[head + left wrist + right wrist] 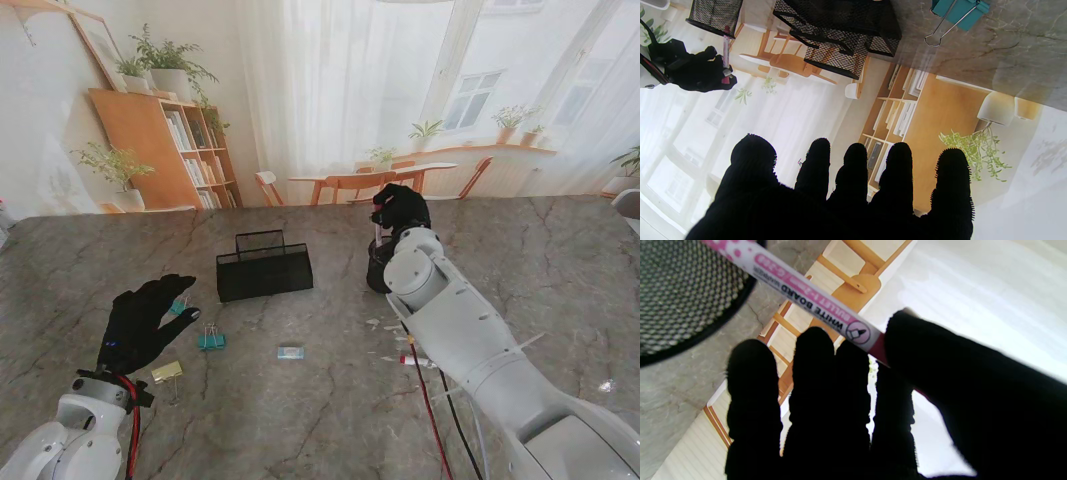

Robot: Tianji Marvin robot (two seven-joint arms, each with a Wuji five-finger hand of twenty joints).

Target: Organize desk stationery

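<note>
My right hand (400, 207) is shut on a pink and white whiteboard marker (813, 300), pinched between thumb and fingers (813, 350). The marker's far end reaches over the rim of the round black mesh pen cup (683, 290). In the stand view my right arm partly hides that cup (378, 268). In the left wrist view, the marker (726, 50) stands nearly upright at the cup (715, 15). My left hand (140, 325) hovers open over the table's left side, fingers (853, 166) spread. A teal binder clip (178, 307) lies by its fingertips, and another (211, 341) just right of it.
A black mesh desk organizer (263, 265) stands mid-table, left of the cup. A yellow clip (167, 371) lies near my left wrist. A small pale blue eraser (290, 352) sits nearer the middle. A red-capped marker (415, 361) lies beside my right forearm.
</note>
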